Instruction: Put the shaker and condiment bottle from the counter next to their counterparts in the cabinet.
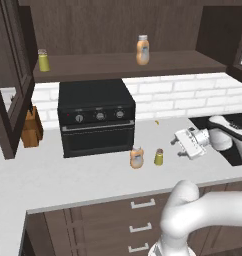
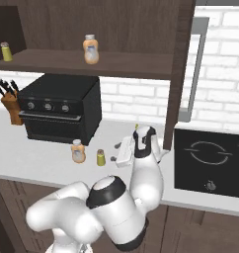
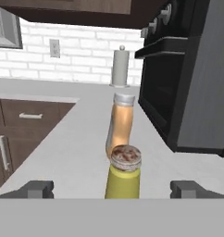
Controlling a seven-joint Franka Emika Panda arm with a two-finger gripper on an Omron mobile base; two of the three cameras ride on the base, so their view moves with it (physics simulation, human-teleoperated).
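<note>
On the counter [image 1: 68, 180], in front of the black oven [image 1: 96, 117], the shaker [image 1: 158, 156] stands upright just right of the bottle [image 1: 136, 157], the two near each other but apart. Seen from the hand, the shaker [image 3: 124, 172] is the nearer one, centred between the fingertips [image 3: 37, 189], with the bottle [image 3: 120, 124] directly behind it.

Judging by this line-up, the step in hand is the reach for the shaker. To do it well, the gripper [image 1: 182, 144] should advance level and straight, so the fingers pass on either side of the yellow body below the cap, and stop before the shaker is pushed into the bottle behind. Closing on the body rather than the cap would likely give a steadier hold for the lift.

That gripper hangs to the right of the shaker, jaws spread wide, holding nothing and touching nothing.

Up in the cabinet [image 1: 118, 30], the counterparts wait on the shelf [image 1: 93, 65]: a second shaker [image 1: 43, 60] at far left and a second bottle [image 1: 142, 50] toward the middle, well apart.
</note>
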